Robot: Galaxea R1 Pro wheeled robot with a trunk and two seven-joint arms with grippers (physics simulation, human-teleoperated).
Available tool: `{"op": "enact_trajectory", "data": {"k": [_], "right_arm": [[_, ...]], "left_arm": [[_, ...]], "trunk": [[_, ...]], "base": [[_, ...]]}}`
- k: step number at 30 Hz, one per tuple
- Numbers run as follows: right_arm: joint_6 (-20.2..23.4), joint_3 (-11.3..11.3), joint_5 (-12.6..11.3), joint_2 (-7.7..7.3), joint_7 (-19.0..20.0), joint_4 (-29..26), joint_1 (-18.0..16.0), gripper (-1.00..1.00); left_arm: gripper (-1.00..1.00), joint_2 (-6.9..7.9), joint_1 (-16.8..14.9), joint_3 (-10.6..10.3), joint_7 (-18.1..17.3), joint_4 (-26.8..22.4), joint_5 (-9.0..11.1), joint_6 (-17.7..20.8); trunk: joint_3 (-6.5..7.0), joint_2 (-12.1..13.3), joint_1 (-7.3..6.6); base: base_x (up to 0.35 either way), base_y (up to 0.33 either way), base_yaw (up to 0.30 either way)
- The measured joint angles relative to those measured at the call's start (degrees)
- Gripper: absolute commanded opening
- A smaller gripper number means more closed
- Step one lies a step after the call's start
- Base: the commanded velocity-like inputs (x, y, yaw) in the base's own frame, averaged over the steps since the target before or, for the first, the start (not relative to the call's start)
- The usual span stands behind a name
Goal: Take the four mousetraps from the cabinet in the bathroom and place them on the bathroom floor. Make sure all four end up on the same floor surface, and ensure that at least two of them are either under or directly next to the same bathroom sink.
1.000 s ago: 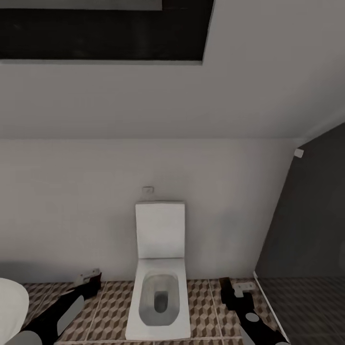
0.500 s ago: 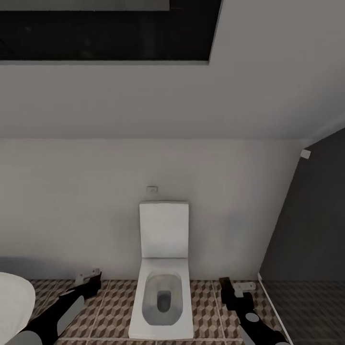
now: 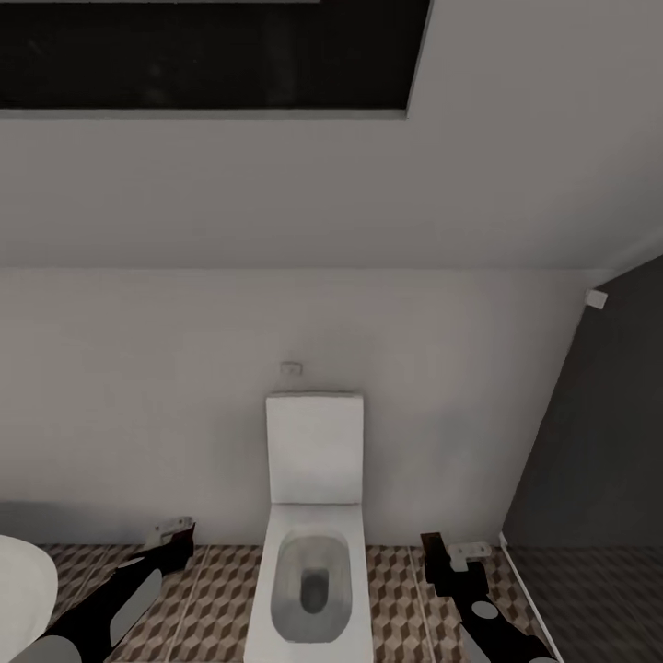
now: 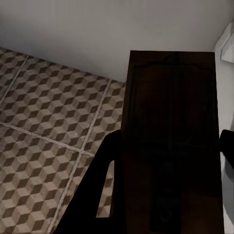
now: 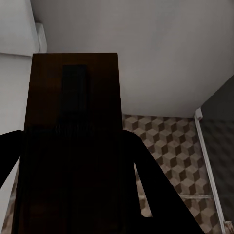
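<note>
While the robot looks at a white wall, a white toilet [image 3: 313, 516] stands in the middle against it, with its lid up. A small pale button plate [image 3: 292, 367] sits on the wall just above the toilet tank. The bathroom floor [image 3: 212, 589] has brown, beige and white cube tiles, and it runs along both sides of the toilet.

The left claw [image 3: 173, 532] hangs low over the tiles on the left side of the toilet. In the left wrist view, a flat dark brown board, the first mousetrap [image 4: 168, 122], sits between the two black fingers [image 4: 107, 170]. The claw is closed on it, and the board sticks out past the fingertips, over the tiles.

The right claw [image 3: 451, 552] hangs low on the right side of the toilet. In the right wrist view, the second mousetrap [image 5: 75, 122] sits squeezed between the black fingers [image 5: 146, 180], with a dark strip down its middle. This claw is closed on its board too.

A white round edge [image 3: 18, 589] shows at the far left, near the left arm. A dark grey wall [image 3: 599, 442] stands at the right, with a thin white strip [image 3: 525, 589] along its bottom on the floor.
</note>
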Motion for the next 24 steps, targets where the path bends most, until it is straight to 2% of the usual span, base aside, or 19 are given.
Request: {"op": "enact_trajectory", "data": {"k": [18, 24], "right_arm": [[0.57, -0.52, -0.45, -0.17, 0.23, 0.0, 0.0, -1.0], [0.69, -0.69, -0.77, -0.3, 1.17, 0.0, 0.0, -1.0]], "left_arm": [[-1.0, -0.09, 0.0, -0.03, 0.07, 0.33, -0.31, 0.04], [-1.0, 0.37, 0.0, 0.1, 0.23, 1.12, -0.31, 0.39]], "trunk": [[0.0, 0.01, 0.01], [0.0, 0.0, -0.01]], "base": [[0.011, 0.0, 0.0], [0.164, 0.0, 0.0]]}}
